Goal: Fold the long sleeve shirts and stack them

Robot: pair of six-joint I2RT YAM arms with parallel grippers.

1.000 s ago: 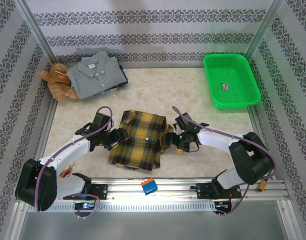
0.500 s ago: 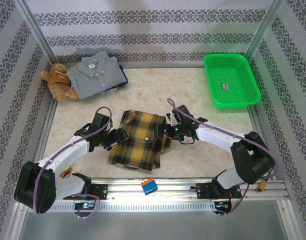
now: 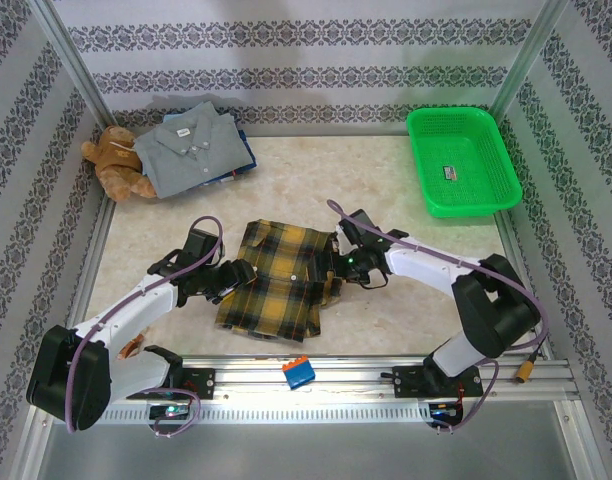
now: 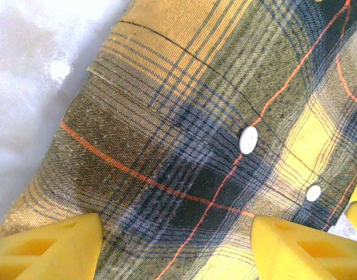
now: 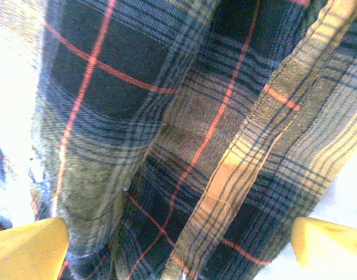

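Yellow plaid shirt lies folded in the middle of the worktop, near the front. L pincer sits at the shirt's left edge. Its fingers are spread w/ flat cloth under them, not pinching. R pincer is at the shirt's right edge, spread wide, fingers apart over bunched cloth. Grey shirt lies folded at back left on a blue shirt, just beside the teddy bear. Green basket is at back right.

Rumpled mustard-and-dark plaid flannel shirt with thin red lines, between the right gripper's wide-apart yellow fingertips.
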